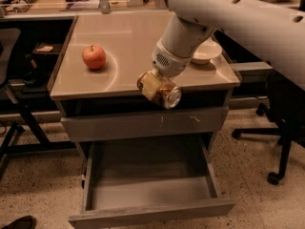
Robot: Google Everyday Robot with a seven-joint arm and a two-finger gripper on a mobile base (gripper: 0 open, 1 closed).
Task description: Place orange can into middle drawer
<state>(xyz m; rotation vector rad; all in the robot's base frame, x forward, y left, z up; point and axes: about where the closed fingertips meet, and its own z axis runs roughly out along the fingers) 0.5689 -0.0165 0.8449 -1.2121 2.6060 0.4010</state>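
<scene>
End effector (153, 83) around shiny orange can (165, 94) (tilted), above middle drawer (147, 191)

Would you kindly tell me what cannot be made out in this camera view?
Camera view:
- Gripper, holding the shiny orange-gold drinks can at the front edge of the beige table: in plain view.
- Round white bowl: partly behind that arm.
- Open grey middle drawer: front panel partly cut off by the bottom edge.

tool (154, 81) gripping orange can (163, 92), tilted | @ table (124, 37) frt edge | middle drawer (147, 194) open below
</scene>
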